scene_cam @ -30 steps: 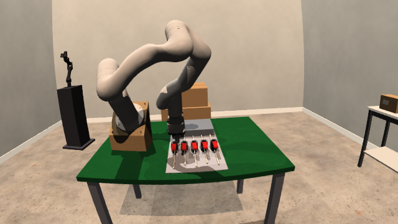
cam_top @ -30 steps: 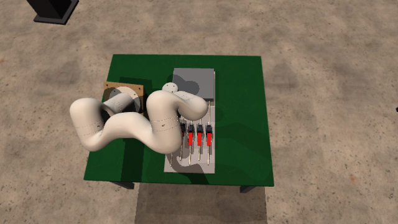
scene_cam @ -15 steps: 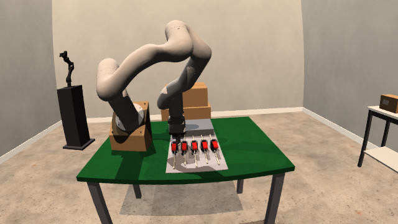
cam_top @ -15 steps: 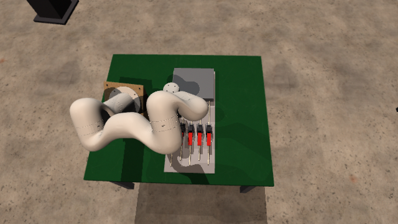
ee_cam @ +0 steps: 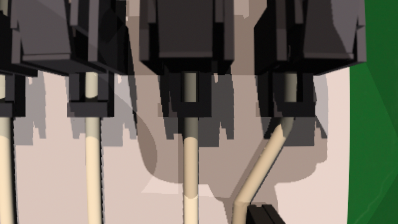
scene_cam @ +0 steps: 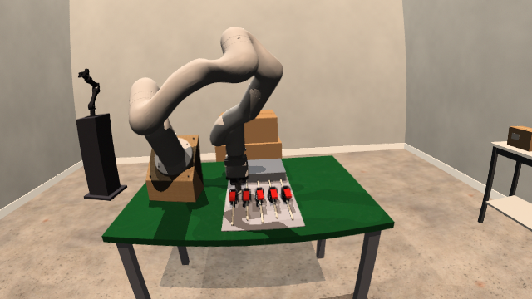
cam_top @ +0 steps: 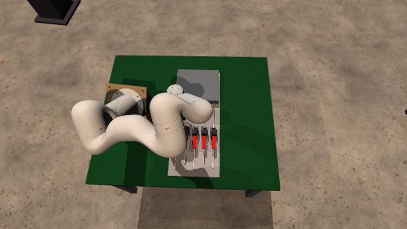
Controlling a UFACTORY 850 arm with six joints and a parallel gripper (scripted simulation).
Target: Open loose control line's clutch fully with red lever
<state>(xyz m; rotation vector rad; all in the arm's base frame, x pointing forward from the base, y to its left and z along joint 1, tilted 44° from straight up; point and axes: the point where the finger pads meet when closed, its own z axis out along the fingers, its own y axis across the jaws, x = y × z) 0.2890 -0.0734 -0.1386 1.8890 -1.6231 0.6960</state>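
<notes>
A brown wooden mounting block (scene_cam: 174,187) carries the cream six-joint arm (scene_cam: 195,71) left of the pale grey base plate (scene_cam: 291,220) on the green table (scene_cam: 341,199). The dark gripper (scene_cam: 237,179), fingers fully closed and gripping nothing, presses sideways against a cream control line (ee_cam: 262,165), which kinks. On the plate, five red-levered black clutches (scene_cam: 259,193) stand in a row before the flat grey console (scene_cam: 270,166).

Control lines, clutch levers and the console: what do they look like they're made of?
Control lines: probably cord; matt cream, and one kinks sideways against the shut gripper. Levers: likely plastic, even glossy red on black clutch bodies. Console: flat matt grey, metal or plastic, can't tell which.
</notes>
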